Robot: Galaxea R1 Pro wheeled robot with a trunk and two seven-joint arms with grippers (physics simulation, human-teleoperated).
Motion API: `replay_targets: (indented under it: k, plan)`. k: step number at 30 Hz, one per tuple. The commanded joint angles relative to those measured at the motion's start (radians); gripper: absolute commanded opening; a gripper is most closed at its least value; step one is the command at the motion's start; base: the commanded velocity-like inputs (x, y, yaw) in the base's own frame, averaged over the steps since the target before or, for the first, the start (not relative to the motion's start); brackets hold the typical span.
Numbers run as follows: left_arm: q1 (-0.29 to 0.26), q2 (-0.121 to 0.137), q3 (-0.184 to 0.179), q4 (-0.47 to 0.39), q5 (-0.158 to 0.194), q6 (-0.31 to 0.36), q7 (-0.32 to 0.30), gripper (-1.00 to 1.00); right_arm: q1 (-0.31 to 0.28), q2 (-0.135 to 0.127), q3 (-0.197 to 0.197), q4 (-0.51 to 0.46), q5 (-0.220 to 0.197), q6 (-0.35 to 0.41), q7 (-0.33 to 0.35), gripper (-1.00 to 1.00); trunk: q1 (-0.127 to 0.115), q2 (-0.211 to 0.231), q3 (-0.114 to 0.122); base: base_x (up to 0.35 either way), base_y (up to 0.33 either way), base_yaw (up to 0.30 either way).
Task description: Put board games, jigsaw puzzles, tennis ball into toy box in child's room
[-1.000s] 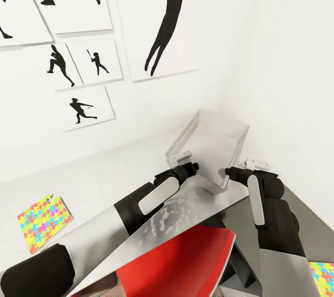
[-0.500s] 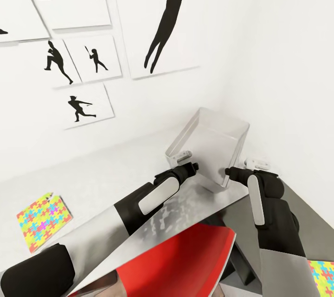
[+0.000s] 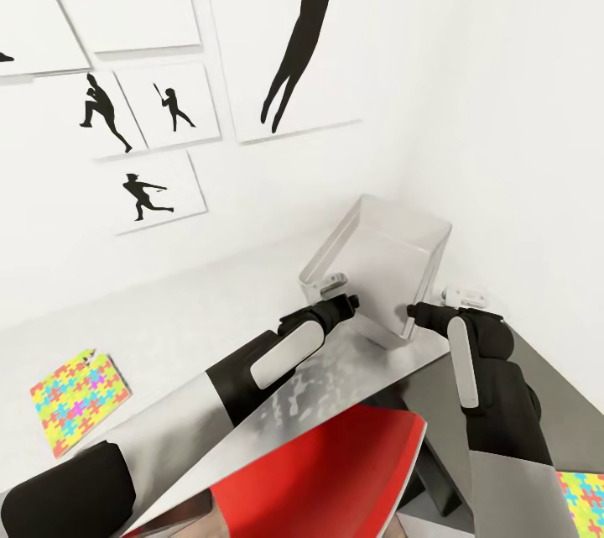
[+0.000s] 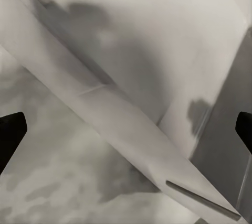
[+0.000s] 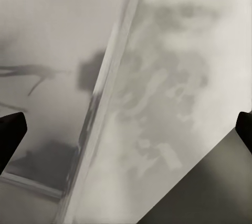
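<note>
The light grey toy box [image 3: 382, 257] stands in the table's [image 3: 184, 316] far corner against the white walls, and I see nothing in it. My left gripper [image 3: 348, 301] is at its near left corner and my right gripper [image 3: 414, 313] is at its near right corner. Both are open. In the left wrist view the toy box rim [image 4: 131, 127] runs between widely spread fingertips [image 4: 10, 135], and the rim [image 5: 102, 114] does the same in the right wrist view. One jigsaw puzzle [image 3: 80, 399] lies flat on the table at the left. Another jigsaw puzzle [image 3: 583, 500] shows at the lower right.
A red chair seat [image 3: 335, 471] sits just under my arms in front of the table. The table's dark grey side panel [image 3: 558, 399] drops away at the right. Black silhouette posters [image 3: 294, 34] hang on the wall behind the table.
The whole picture shifted slightly early on, which is a camera move. The arms, both grippers and the toy box hold the same places.
</note>
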Motion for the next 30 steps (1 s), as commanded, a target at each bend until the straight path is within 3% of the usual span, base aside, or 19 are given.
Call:
replay_targets:
  k: [1, 30]
  plan:
    - [-0.001, 0.0, -0.001, -0.001, 0.002, 0.003, 0.006, 1.0, -0.001, 0.001, -0.001, -0.001, -0.011, 0.003, -0.009, 1.0, 0.001, -0.002, -0.002, 0.0, 0.0, 0.0]
    - [-0.001, 0.0, 0.0, -0.001, 0.002, 0.003, 0.006, 1.0, -0.001, 0.001, -0.001, -0.001, -0.011, 0.003, -0.009, 1.0, 0.001, -0.002, -0.011, 0.0, 0.0, 0.0]
